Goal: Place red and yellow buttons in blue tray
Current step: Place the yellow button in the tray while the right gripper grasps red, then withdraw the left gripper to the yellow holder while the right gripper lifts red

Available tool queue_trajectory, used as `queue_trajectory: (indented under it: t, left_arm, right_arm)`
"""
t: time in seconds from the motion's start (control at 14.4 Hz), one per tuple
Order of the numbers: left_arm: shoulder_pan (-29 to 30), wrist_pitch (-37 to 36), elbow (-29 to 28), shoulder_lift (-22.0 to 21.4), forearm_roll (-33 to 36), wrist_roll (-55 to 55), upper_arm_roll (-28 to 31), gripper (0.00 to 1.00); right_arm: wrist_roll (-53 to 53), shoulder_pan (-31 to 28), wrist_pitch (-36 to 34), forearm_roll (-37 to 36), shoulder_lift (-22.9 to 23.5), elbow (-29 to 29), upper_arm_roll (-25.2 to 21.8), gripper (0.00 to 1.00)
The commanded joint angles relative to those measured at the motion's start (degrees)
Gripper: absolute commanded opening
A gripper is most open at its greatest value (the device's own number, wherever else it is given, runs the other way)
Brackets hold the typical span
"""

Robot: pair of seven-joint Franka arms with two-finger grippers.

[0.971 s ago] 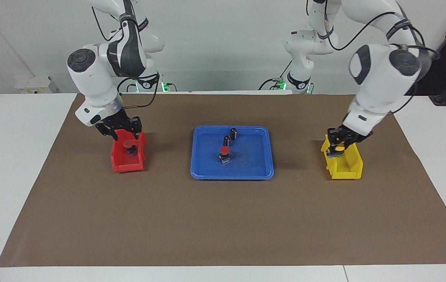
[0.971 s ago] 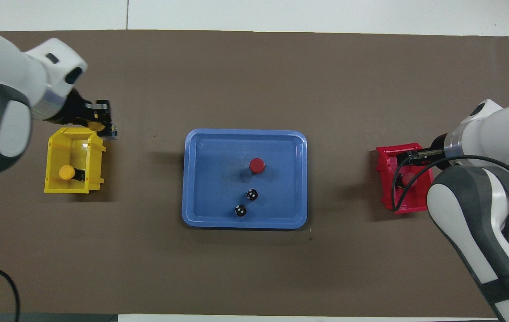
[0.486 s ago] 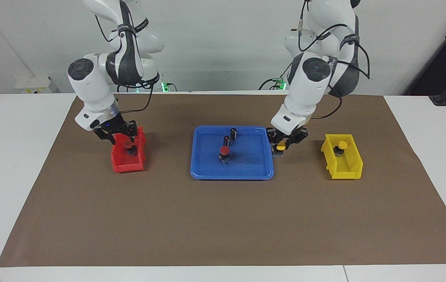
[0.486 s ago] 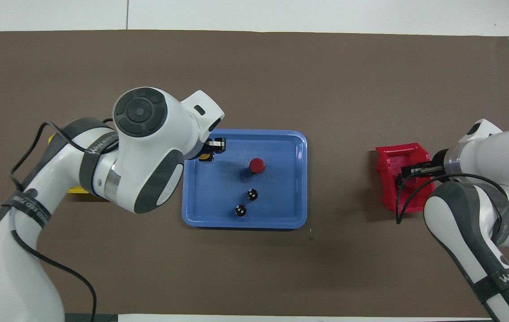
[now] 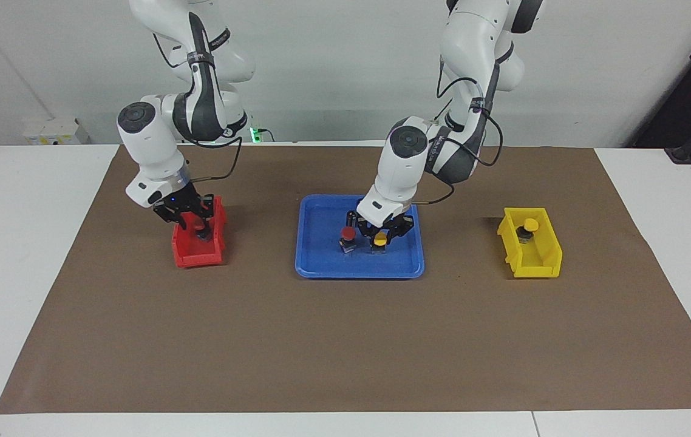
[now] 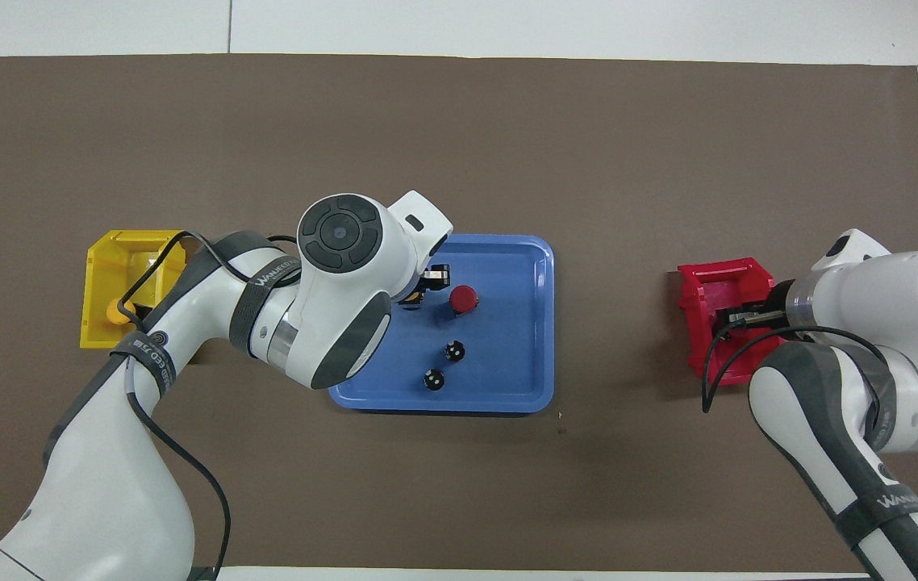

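The blue tray (image 5: 321, 267) lies in the middle of the brown mat and also shows in the overhead view (image 6: 519, 250). My left gripper (image 5: 380, 235) is down in the tray, shut on a yellow button (image 5: 380, 239). That button is beside a red button (image 5: 348, 234) standing in the tray, toward the left arm's end. My right gripper (image 5: 194, 221) is down in the red bin (image 5: 197, 255), right at a second red button (image 5: 201, 230). Another yellow button (image 5: 527, 226) sits in the yellow bin (image 5: 534, 267).
Two black cylinders (image 6: 453, 351) (image 6: 433, 379) stand in the tray, nearer to the robots than the red button. The red bin stands toward the right arm's end of the mat and the yellow bin toward the left arm's end.
My left gripper has carried a yellow button from the yellow bin across into the blue tray and lowered it beside the red button. My right gripper has come down into the red bin from above it.
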Motion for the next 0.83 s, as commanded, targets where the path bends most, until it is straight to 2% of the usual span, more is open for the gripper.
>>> queue_trajectory:
  t: [0.0, 0.21, 0.35, 0.42, 0.55, 0.76]
  left_arm:
    - [-1.39, -2.55, 0.73, -1.08, -0.70, -1.22, 1.31, 1.00]
    - [1.40, -14.40, 3.90, -6.34, 0.62, 0.88, 2.36, 1.00]
    - [6.58, -19.76, 3.99, -10.04, 0.63, 10.41, 2.63, 1.00]
    - [9.74, -21.36, 4.25, -11.45, 0.63, 15.86, 2.89, 1.00]
    - [17.38, -23.04, 4.08, -14.70, 0.63, 25.63, 2.90, 1.00]
    - [26.26, -25.33, 4.17, -16.47, 0.63, 35.67, 3.16, 1.00]
  right_arm:
    - [-1.70, -0.61, 2.13, 1.44, -0.81, -2.87, 0.43, 0.52]
    - [-1.70, -0.53, 4.24, 1.44, -0.99, -4.29, 0.43, 0.40]
    - [-1.96, -0.53, 3.89, 1.44, -0.90, -3.68, 0.43, 0.26]
    - [-2.14, -0.61, 3.02, 1.44, -0.55, -2.37, 0.43, 0.24]
    - [-2.67, -0.44, -5.55, 1.44, 1.46, 5.51, 0.43, 0.24]
    - [0.21, 2.18, -21.38, 1.44, 6.38, 22.20, 0.70, 0.24]
